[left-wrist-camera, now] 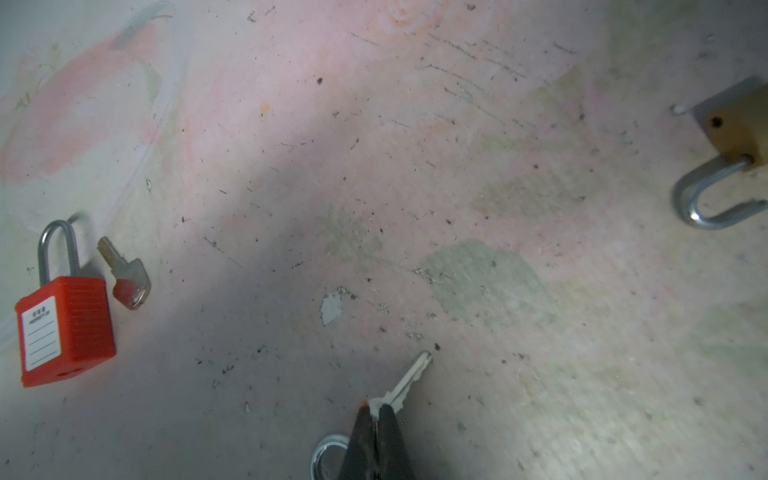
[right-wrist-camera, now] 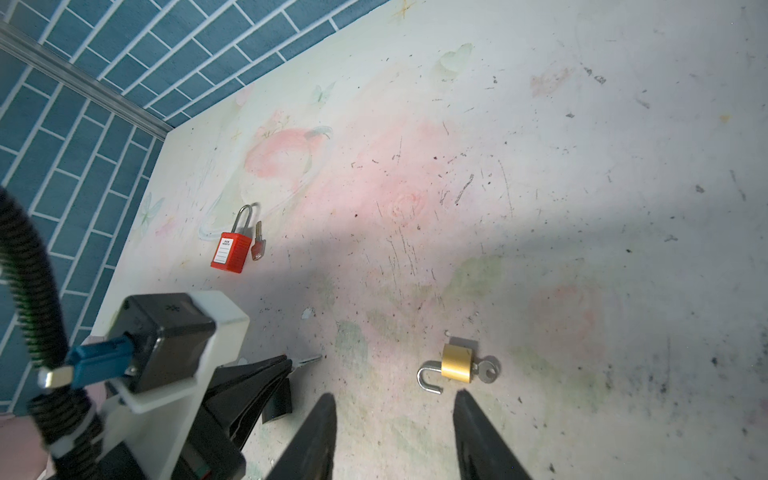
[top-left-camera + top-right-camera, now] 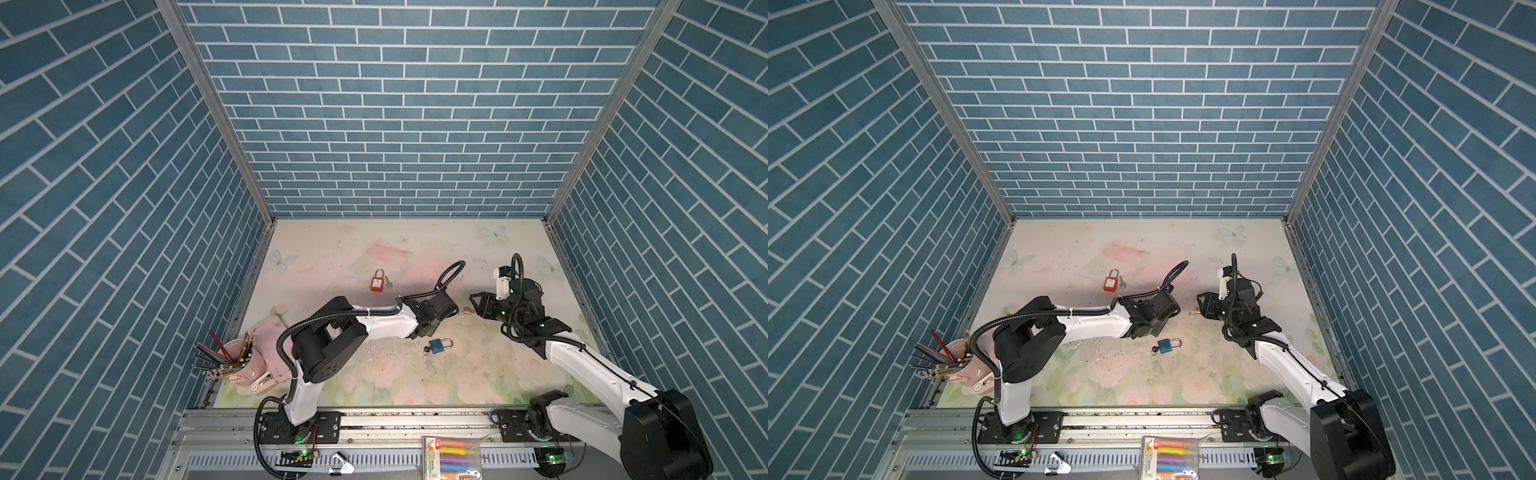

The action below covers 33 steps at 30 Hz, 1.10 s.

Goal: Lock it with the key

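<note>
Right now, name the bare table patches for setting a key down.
Bare: the back strip between red plastic padlock and blue brick wall; the front between blue padlock and metal rail. Crowded: the middle, open brass padlock between left gripper and right gripper.

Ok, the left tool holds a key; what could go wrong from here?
The left tool pinches the key only by its head, so it may twist or slip. The brass padlock lies loose, shackle open, with the right tool open and short of it; a push could slide it. Another key sits in that padlock, so the held one may not fit.
</note>
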### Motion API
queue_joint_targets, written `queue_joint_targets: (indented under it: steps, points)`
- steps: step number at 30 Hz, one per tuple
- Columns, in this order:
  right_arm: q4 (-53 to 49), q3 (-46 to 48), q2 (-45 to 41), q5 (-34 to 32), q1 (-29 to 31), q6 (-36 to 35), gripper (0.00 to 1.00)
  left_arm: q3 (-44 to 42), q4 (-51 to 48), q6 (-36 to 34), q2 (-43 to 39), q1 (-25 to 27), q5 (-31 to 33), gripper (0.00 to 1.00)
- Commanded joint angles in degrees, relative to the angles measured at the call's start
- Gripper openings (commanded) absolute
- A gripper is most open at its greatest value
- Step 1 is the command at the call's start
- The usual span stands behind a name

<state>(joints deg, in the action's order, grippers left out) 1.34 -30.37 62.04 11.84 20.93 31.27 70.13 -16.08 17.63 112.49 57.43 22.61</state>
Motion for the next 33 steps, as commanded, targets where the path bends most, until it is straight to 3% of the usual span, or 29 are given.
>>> queue_joint_targets:
  steps: [1,9,18,27,33]
  points:
    - [0.6,-0.4,0.3,1.0,-0.1,1.4,0.47,-1.0,-1.2,2.2,-1.9,0.8,-0.5,0.0]
    - [1.6,0.0,0.3,2.2,-0.1,1.6,0.46,-1.0,-1.4,3.4,-2.2,1.3,0.0,0.01]
    - [2.0,0.2,1.0,3.3,-0.1,1.9,0.47,-1.6,-1.5,4.2,-3.8,1.7,-0.5,0.1]
    - [2.2,-0.4,2.8,5.5,-0.1,2.3,0.47,-2.7,-0.7,4.7,-5.5,1.8,0.8,0.38]
    - [0.6,-1.3,4.4,7.0,0.1,2.0,0.47,-3.6,1.5,3.9,-9.7,1.4,4.1,0.44]
